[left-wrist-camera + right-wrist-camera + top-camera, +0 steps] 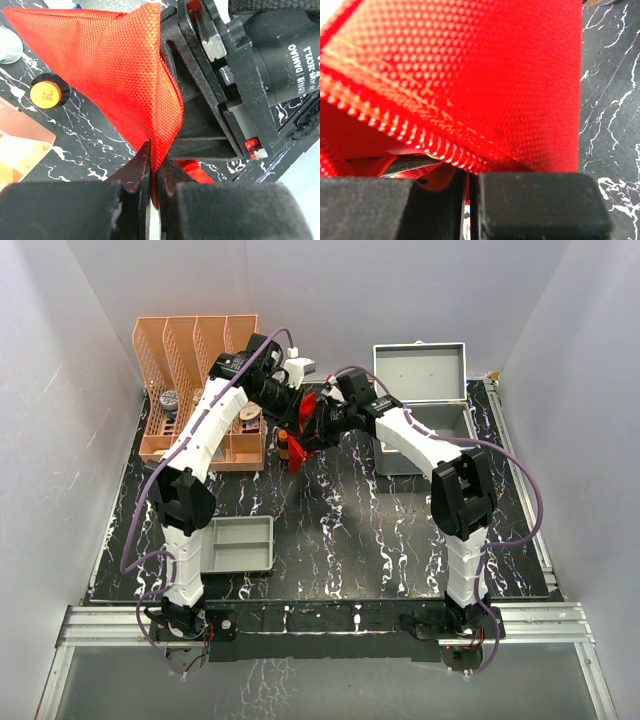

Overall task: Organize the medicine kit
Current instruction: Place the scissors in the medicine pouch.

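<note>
The medicine kit (470, 426), a silver-grey metal case, stands open at the back right with its lid (420, 370) raised. A red fabric pouch (302, 438) hangs above the table's back middle, held between both arms. My left gripper (296, 418) is shut on it; in the left wrist view the pouch (120, 65) runs down into the pinched left gripper (154, 156). My right gripper (324, 426) grips it from the other side. The pouch (470, 75) fills the right wrist view, its zipper edge caught in the shut right gripper (471, 176).
An orange slotted file organizer (195, 390) holding small items stands at the back left. A shallow grey tray (240, 543) lies front left. A small orange-capped bottle (46, 92) stands on the black marbled table (350, 530) under the pouch.
</note>
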